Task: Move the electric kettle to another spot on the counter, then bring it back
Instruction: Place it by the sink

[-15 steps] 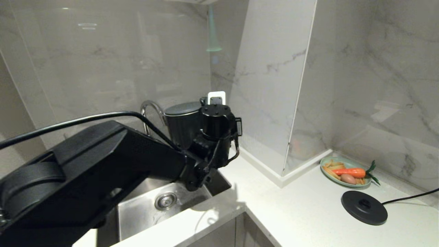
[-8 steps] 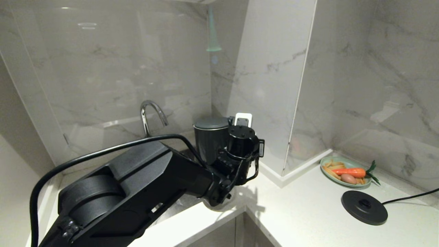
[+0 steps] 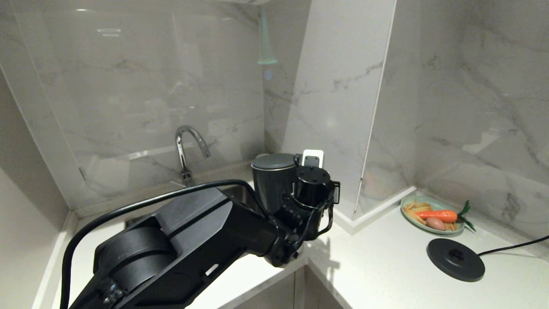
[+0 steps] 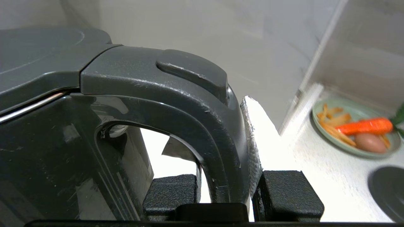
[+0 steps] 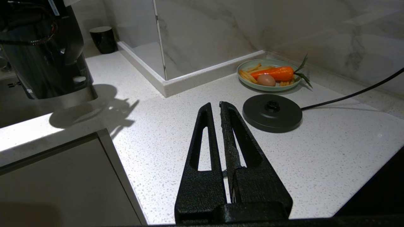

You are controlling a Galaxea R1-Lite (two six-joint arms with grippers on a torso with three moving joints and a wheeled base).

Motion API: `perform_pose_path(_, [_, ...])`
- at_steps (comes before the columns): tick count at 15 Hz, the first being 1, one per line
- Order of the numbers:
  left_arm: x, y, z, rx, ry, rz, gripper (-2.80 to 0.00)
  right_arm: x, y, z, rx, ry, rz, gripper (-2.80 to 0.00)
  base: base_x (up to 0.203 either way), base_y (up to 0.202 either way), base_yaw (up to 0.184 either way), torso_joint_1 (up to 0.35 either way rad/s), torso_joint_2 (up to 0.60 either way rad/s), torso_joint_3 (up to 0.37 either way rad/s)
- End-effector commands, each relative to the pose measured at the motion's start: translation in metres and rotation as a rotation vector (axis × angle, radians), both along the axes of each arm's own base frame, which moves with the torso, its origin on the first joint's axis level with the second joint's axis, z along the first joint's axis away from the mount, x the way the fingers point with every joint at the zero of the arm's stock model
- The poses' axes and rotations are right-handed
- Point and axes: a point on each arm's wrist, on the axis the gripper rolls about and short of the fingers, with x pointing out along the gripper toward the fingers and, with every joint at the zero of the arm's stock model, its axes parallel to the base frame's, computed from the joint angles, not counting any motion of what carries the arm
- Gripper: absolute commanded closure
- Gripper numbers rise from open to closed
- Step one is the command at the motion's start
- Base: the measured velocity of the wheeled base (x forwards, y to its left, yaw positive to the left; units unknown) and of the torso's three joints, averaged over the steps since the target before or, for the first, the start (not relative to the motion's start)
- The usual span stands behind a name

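The electric kettle (image 3: 273,182) is a tall dark jug with a flat lid, upright over the sink's right end near the wall corner. My left gripper (image 3: 307,166) is shut on its loop handle (image 4: 192,104); one white-backed finger (image 4: 252,138) presses the handle's outer side and the other sits inside the loop. My arm hides the kettle's base. From the right wrist the kettle (image 5: 63,69) shows dark above the white speckled counter (image 5: 157,132), casting a shadow there. My right gripper (image 5: 215,105) hangs shut and empty over the counter (image 3: 386,266).
The flat black base disc (image 3: 455,259) with its cord lies at the right, and a green plate (image 3: 432,209) of carrot, egg and fries behind it. A chrome faucet (image 3: 186,150) stands behind the sink. A small black cup (image 5: 102,39) sits by the wall column.
My left arm has carried the kettle rightward and lower in the head view, from in front of the faucet to the sink's right end. The grip is unchanged and the right arm is still.
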Motion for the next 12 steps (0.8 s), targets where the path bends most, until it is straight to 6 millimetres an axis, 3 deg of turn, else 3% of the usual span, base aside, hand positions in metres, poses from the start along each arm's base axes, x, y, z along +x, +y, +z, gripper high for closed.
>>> perform_pose_path(1, [-0.0040, -0.0006, 0.0008, 0.002, 0.001, -0.003, 0.00, 0.0001, 0.0000, 0.0000, 0.000, 0.002, 0.001, 0.00, 0.000, 0.000, 0.000, 0.000, 0.00, 0.000])
perform_pose_path(6, [-0.0047, 0.0004, 0.0032, 0.000, -0.001, -0.001, 0.00, 0.0000, 0.0000, 0.0000, -0.001, 0.000, 0.002, 0.00, 0.000, 0.000, 0.000, 0.000, 0.00, 0.000])
perform_pose_path(12, [0.0052, 0.0087, 0.0066, -0.010, -0.010, 0.023, 0.00, 0.0000, 0.0000, 0.0000, -0.001, 0.000, 0.001, 0.00, 0.000, 0.007, -0.113, -0.003, 0.01, 0.007])
